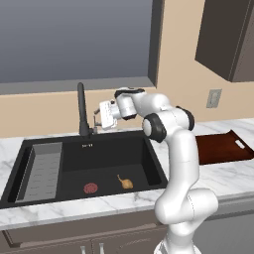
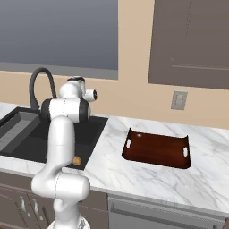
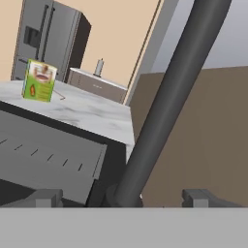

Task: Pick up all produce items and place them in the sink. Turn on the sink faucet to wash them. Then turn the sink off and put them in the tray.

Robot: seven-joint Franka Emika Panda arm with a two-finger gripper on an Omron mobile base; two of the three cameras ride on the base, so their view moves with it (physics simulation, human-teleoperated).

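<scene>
The produce item, a small golden-brown bulb [image 1: 126, 182] with a thin stalk, lies on the floor of the black sink [image 1: 149, 149], right of the round red drain [image 1: 91, 188]; it also peeks out beside the arm [image 2: 77, 160]. The dark sink faucet [image 1: 82, 109] rises at the sink's back rim. My gripper [image 1: 97, 121] hovers just right of the faucet's base, pointing at it. In the hand view the faucet stem [image 3: 164, 106] crosses diagonally between my gripper's [image 3: 123, 197] wide-apart fingertips [image 3: 46, 197], which hold nothing. The reddish-brown tray [image 1: 221, 146] lies on the counter to the right.
A grey ribbed insert [image 1: 42, 171] fills the sink's left side. A yellow-green carton [image 3: 39, 80] stands on the marble counter beyond the sink, with a fridge [image 3: 48, 38] behind it. A window and wall close off the back; a wall outlet [image 2: 179, 100] sits above the tray [image 2: 156, 150].
</scene>
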